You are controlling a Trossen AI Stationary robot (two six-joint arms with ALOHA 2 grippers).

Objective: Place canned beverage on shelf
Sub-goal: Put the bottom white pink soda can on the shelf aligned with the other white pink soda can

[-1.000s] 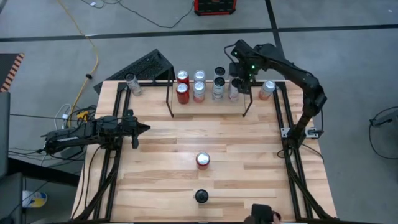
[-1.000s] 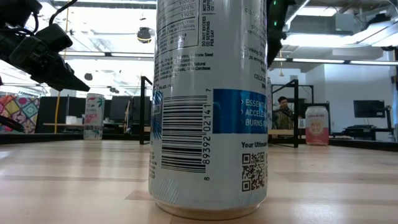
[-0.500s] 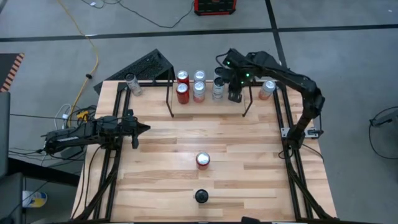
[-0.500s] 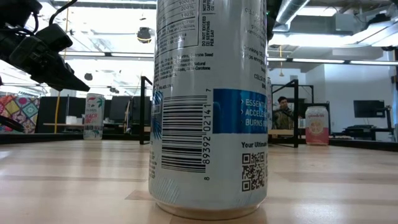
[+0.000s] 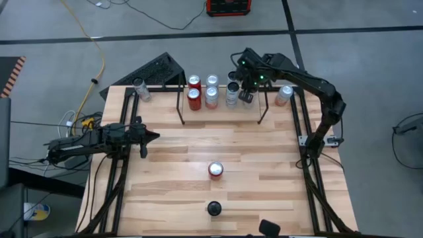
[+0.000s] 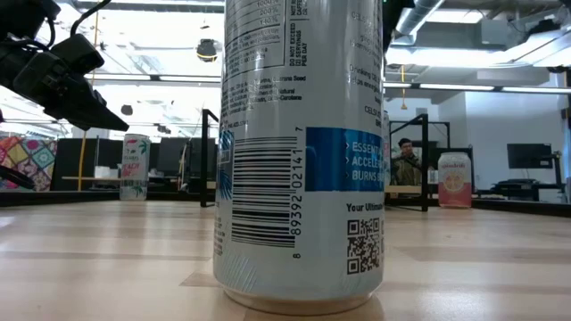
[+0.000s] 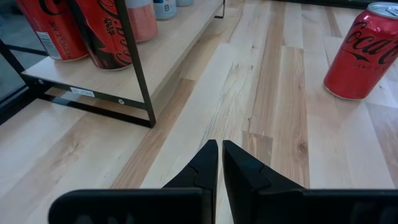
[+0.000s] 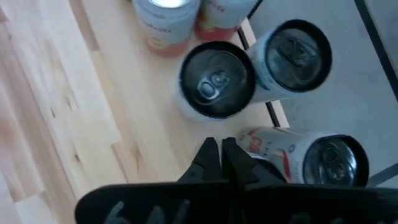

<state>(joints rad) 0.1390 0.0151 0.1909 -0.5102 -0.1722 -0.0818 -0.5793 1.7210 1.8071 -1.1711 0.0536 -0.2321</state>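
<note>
The shelf (image 5: 221,99) stands at the far edge of the table (image 5: 172,165) and carries several upright cans: two red cans (image 5: 193,92) at its left part, two pale cans (image 5: 211,90) beside them, and dark-topped cans (image 5: 232,89) toward its right end. The right gripper (image 5: 246,94) is positioned above the right end of the shelf, fingers pressed together and holding nothing; the right wrist view shows a white can standing upright just beside the upright dark-topped cans, so this placement is judged complete. The left gripper (image 5: 153,137) waits over the left side of the table, fingers likewise closed and empty. Remaining work, as judged: a red cola can (image 5: 216,170) stands mid-table and a white can with a dark top (image 5: 214,209) stands near the front edge; neither is on the shelf. Two more cans stand off the shelf at the far corners, a pale one (image 5: 139,88) at the left and a pink one (image 5: 285,94) at the right. The shelf uprights and the closely packed cans limit clearance
</note>
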